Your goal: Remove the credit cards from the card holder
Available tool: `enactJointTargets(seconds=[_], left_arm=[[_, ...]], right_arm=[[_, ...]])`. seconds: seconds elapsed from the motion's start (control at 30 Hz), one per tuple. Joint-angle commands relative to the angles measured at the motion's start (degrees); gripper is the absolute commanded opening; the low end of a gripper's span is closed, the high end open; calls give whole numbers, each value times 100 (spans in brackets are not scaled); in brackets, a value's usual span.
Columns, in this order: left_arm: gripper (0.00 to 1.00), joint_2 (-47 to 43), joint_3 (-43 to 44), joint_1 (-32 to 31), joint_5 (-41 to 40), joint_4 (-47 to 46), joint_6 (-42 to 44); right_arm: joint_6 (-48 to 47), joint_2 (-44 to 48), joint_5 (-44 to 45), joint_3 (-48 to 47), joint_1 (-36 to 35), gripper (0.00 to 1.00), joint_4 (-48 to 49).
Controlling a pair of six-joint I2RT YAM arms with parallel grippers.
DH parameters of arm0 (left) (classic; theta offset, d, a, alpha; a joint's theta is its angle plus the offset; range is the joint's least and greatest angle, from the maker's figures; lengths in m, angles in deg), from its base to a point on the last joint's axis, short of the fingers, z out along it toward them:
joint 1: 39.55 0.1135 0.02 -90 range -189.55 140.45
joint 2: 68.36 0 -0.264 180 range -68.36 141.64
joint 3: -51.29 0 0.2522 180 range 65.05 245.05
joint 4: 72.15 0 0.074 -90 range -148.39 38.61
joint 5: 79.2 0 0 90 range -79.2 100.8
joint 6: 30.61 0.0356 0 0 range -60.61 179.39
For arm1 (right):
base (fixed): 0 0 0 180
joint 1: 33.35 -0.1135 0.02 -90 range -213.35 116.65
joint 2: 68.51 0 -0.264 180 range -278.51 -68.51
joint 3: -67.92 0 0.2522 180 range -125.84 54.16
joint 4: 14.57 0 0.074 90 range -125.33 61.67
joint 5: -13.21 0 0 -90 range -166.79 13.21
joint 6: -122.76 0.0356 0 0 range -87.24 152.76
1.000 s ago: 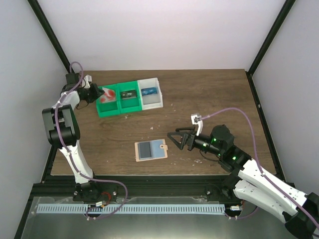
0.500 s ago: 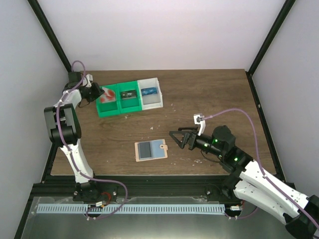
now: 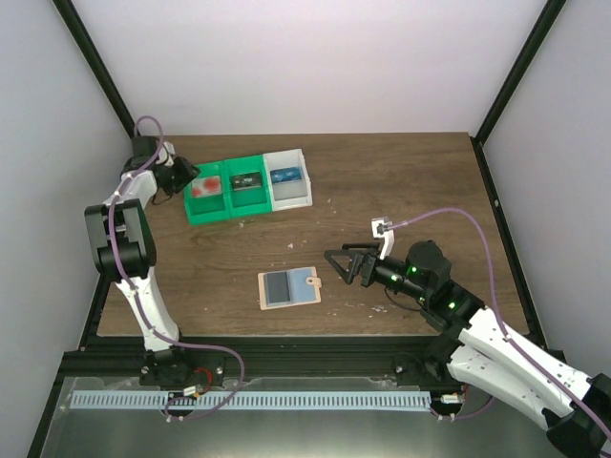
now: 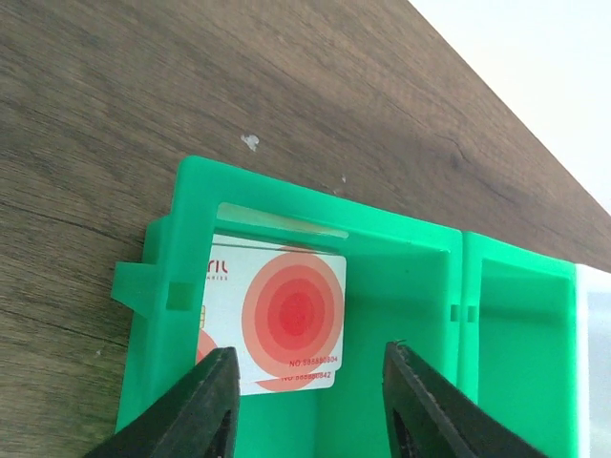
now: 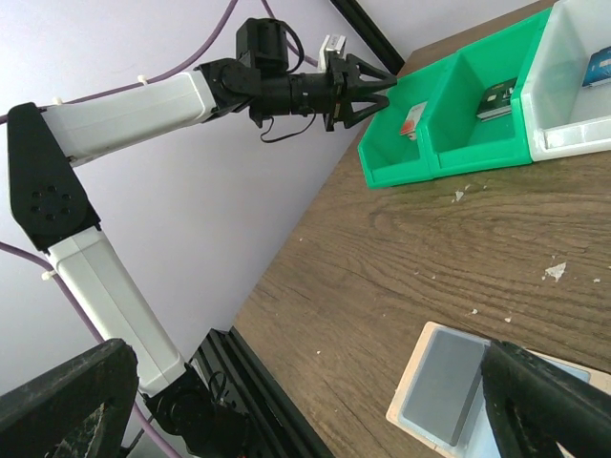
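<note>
Pale lilac walls and black frame posts box in the brown wooden bench. Toward its far left corner sit a green plastic tray with two compartments and, touching its right side, a white plastic tray. I read the layout as a sort, one kind of card to a pocket. Two red-and-white credit cards with the target rings lie flat in the green tray's left compartment, the dark credit card in its right one, and the blue credit card in the white tray. My left claw hangs over that left compartment, jaws parted to roughly a card's width and gripping nothing; the cards rest in the tray below, free of them. The thin tan card holder with grey-blue pocket panels lies flat near the near edge of the bench, about midway along it. My right claw waits just beside its right side, spread fully wide and empty, placed, I'd guess, to steady it. I can't tell whether anything is left tucked in the pockets. In the way: the green tray's walls stand close around the left claw, so I'd lift straight up, and a few pale flecks litter the wood between trays and holder.
</note>
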Motion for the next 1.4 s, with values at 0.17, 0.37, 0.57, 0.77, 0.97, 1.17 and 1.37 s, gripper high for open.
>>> enactJointTargets(seconds=[0.17,0.37,0.57,0.77,0.97,1.17,1.37], left_arm=[[79,-1007,-124,-150,-258,117,-299],[100,-1813,-730,-338,291,230,11],[100,-2935,-1765,-966,306,88,197],[90,-3831,-2869,-1491,783,-124,395],[61,-4709,-4181,-2004,1024,-598,46],[36,-5056,-5211,-2735,1173,-1308,-627],[48,-5127,-5920,-2899,1198,-1926,-1080]], right_arm=[[470,-113,571,-272,16,100,-627],[521,-292,488,-331,16,100,-933],[352,-679,684,-313,16,100,-1195],[139,-1061,488,-187,16,99,-995],[181,-1605,-150,24,12,67,-276],[422,-2481,-392,21,-195,38,328],[246,-3365,-136,-440,-634,37,478]])
